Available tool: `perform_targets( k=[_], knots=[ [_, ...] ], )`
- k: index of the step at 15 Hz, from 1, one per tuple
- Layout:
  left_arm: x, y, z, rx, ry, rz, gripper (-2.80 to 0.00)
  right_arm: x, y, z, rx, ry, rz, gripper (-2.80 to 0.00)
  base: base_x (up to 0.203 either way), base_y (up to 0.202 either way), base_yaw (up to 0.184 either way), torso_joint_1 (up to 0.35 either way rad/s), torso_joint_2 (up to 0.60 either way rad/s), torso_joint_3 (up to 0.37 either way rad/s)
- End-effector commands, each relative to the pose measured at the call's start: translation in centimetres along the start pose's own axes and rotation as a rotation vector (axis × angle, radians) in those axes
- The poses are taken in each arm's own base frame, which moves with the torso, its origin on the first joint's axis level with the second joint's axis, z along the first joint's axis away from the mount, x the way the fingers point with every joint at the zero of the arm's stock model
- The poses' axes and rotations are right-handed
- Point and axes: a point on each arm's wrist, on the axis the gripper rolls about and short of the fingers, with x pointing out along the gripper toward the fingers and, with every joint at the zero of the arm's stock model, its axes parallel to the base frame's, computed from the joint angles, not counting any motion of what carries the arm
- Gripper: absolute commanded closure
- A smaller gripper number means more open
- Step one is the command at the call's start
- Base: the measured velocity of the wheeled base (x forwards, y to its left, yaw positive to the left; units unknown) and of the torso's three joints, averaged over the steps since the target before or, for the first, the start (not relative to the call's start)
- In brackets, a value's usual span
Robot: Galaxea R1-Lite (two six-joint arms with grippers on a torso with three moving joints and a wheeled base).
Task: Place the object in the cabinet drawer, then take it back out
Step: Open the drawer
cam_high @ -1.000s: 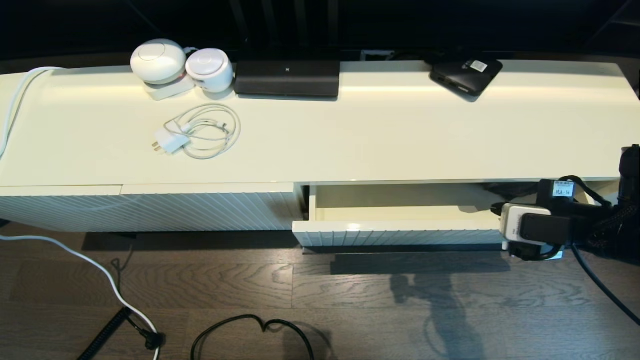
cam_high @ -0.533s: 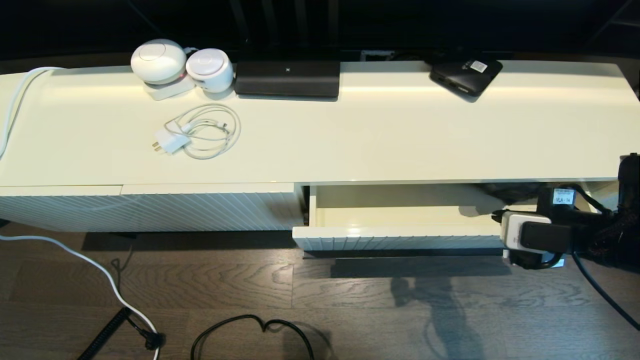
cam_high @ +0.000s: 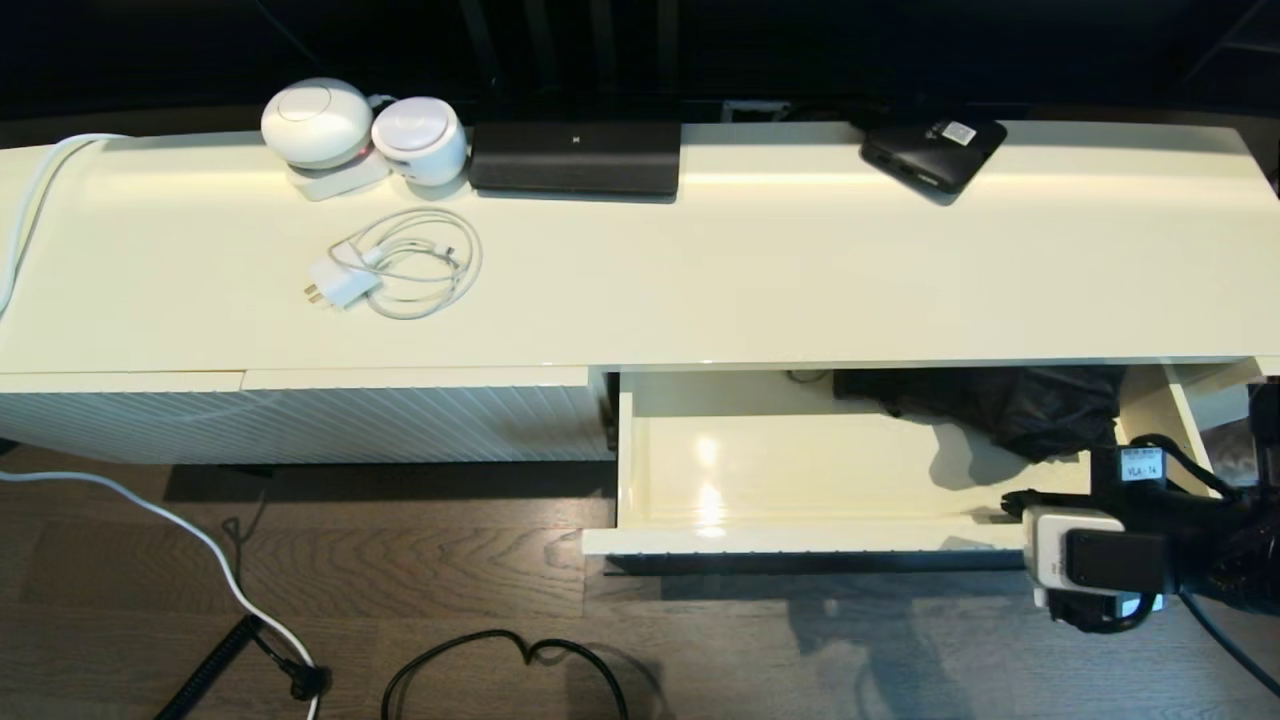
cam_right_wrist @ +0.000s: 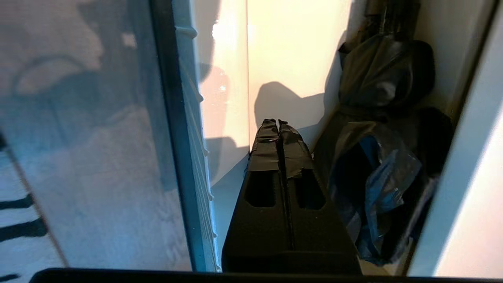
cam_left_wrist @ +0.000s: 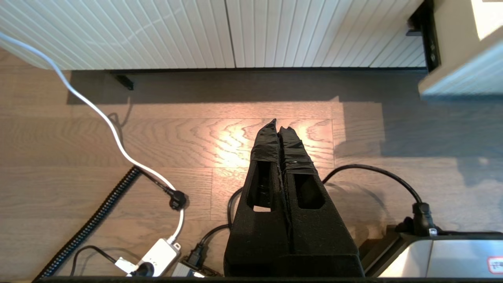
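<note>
The drawer (cam_high: 800, 490) stands pulled out below the surface (cam_high: 760, 270) at its 5 o'clock side. The umbrella (cam_high: 1000, 405) lies in the drawer's back right corner, at 1 o'clock. The right tool (cam_right_wrist: 278, 125) sits inside the drawer, just beside the umbrella.

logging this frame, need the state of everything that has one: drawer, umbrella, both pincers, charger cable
cabinet drawer: pulled open, glossy floor showing
black folding umbrella: folded, lying at the drawer's back right, not held
right pincer: shut, empty, inside the drawer beside the umbrella
left pincer: shut, empty, over the floor
white charger cable: coiled, unplugged, on the cabinet top
</note>
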Motion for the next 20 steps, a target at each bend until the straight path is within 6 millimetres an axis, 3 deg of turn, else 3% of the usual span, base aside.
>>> perform_targets(
  k=[1,9,14,20],
  knots=[
    [0.0,0.0,0.0,0.000,0.000,0.001,0.00,-0.7,1.2,-0.1,-0.005,0.004,0.024,0.00,0.000,0.000,0.000,0.000,0.00,0.000],
    [0.0,0.0,0.0,0.000,0.001,0.001,0.00,-2.6,4.9,-0.4,-0.006,0.013,0.083,0.00,0.000,0.000,0.000,0.000,0.00,0.000],
    [0.0,0.0,0.0,0.000,0.000,0.000,0.00,-3.2,4.7,-0.3,-0.001,0.012,0.047,0.00,0.000,0.000,0.000,0.000,0.00,0.000],
    [0.0,0.0,0.0,0.000,0.000,-0.001,0.00,-7.2,-2.9,1.1,0.223,0.011,-0.317,0.00,0.000,0.000,0.000,0.000,0.00,0.000]
  ],
)
